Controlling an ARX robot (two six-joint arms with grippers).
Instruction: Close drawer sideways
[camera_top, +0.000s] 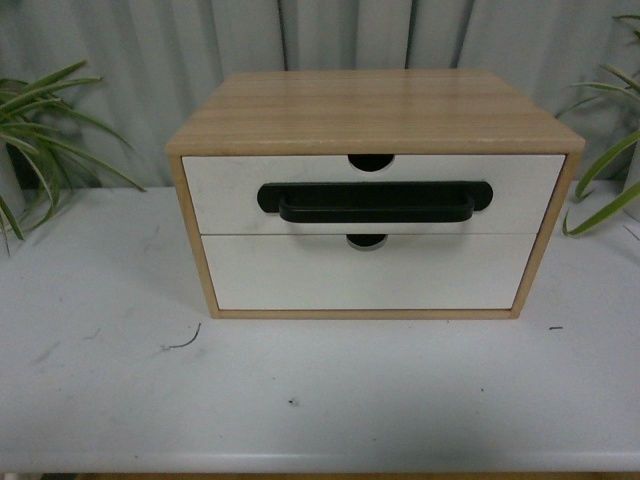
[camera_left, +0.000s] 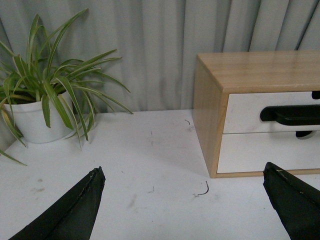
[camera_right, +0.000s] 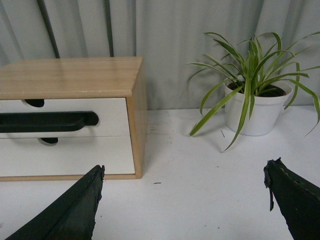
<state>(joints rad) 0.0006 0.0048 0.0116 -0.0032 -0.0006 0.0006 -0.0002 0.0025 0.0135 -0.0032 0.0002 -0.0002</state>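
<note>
The wide shallow white-fronted drawer with the long black bar handle (camera_top: 372, 193) is sitting in the upper slot of a light wood two-drawer cabinet (camera_top: 370, 108), its front lying flush with the cabinet's frame, so it is appearing fully pushed in. Below it, a plain white-fronted lower drawer without a handle (camera_top: 365, 272) is also sitting flush.

The left gripper (camera_left: 185, 200) is hanging over the white tabletop (camera_left: 150, 150) with its black fingers (camera_left: 75, 210) spread wide and grasping nothing; the cabinet is lying beyond the fingers, closer to the one nearer the robot's middle, apart from both. The right gripper (camera_right: 185, 200) is likewise hanging released, its black fingers (camera_right: 75, 210) wide apart and empty, with the cabinet ahead and apart.

A white-potted spider plant (camera_left: 42, 107) is standing beyond the left fingers, and a second white-potted spider plant (camera_right: 255, 95) beyond the right fingers.
</note>
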